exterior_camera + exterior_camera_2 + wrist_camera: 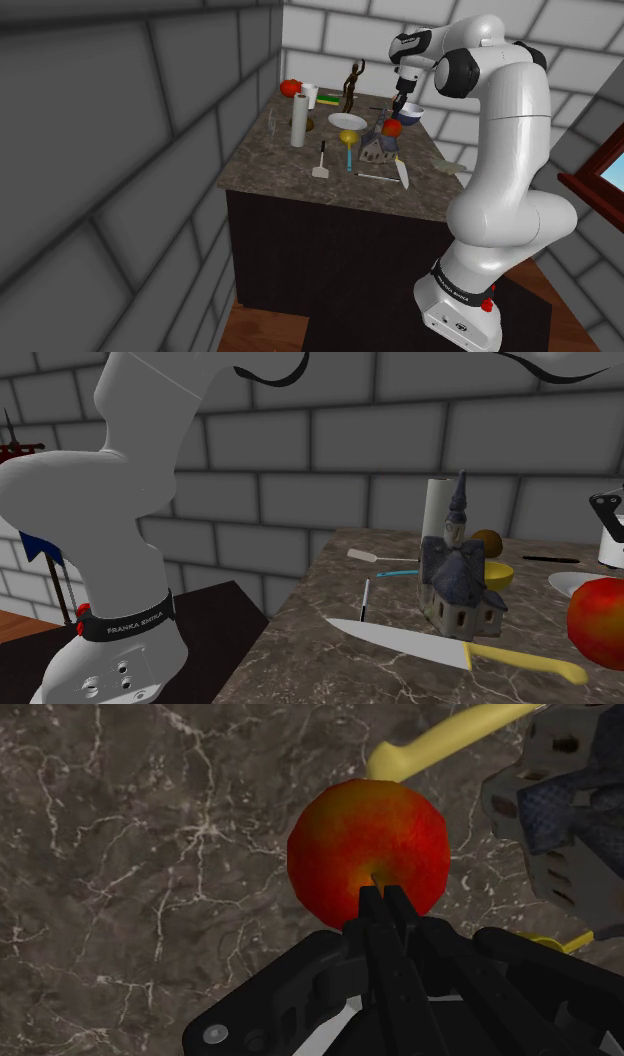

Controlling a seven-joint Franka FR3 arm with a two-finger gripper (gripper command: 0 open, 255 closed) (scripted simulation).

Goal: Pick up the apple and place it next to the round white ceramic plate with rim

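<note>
Wrist view, all-black two-finger gripper (380,896): clenched empty, tips meeting against round red-yellow apple (350,839), so no grasp
Round white rimmed plate (347,121): apple's 9 o'clock, shoulder view

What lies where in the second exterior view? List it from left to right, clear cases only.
Robot's white base → pale spatula → grey model church → red apple. The knife and the white roll are left out, because they overlap the others.
</note>
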